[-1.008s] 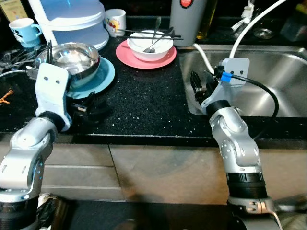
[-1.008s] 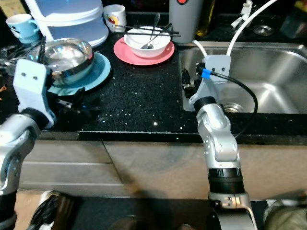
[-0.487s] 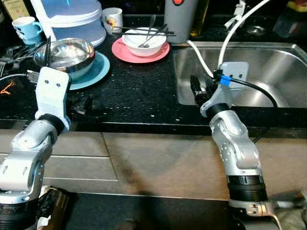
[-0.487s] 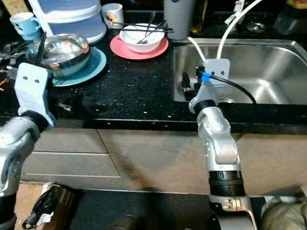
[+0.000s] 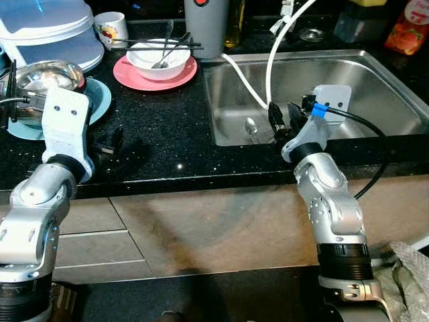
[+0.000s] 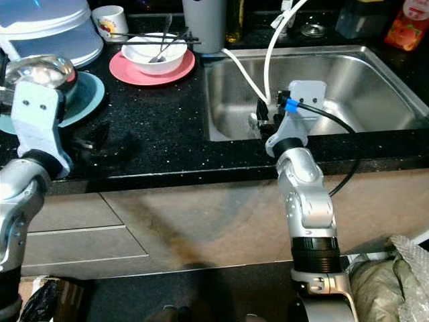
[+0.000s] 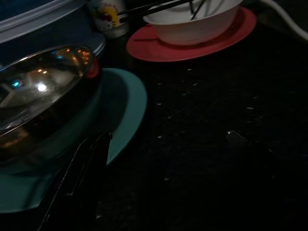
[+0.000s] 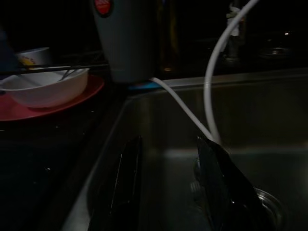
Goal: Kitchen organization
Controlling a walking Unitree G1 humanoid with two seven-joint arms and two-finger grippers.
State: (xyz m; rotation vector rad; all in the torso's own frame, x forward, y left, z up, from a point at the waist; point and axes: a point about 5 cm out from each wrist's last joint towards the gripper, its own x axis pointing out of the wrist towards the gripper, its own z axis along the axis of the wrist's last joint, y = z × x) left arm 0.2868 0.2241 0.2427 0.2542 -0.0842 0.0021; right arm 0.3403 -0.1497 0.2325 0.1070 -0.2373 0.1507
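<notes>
Sink [image 5: 375, 87] sits nearer centre now; right tool [image 5: 285, 121] still over it.

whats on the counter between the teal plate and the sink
Mostly bare black countertop. In the left eye view, between the teal plate and the sink are the pink plate with the white bowl and the left end effector, low over the counter.

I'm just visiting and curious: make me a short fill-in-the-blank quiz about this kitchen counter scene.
1. The white bowl sits on a ____ plate.
2. The steel bowl sits on a ____ plate.
3. The right tool hovers over the ____.
4. A lone ____ lies in the sink.

Missing words: pink; teal; sink; spoon
</notes>
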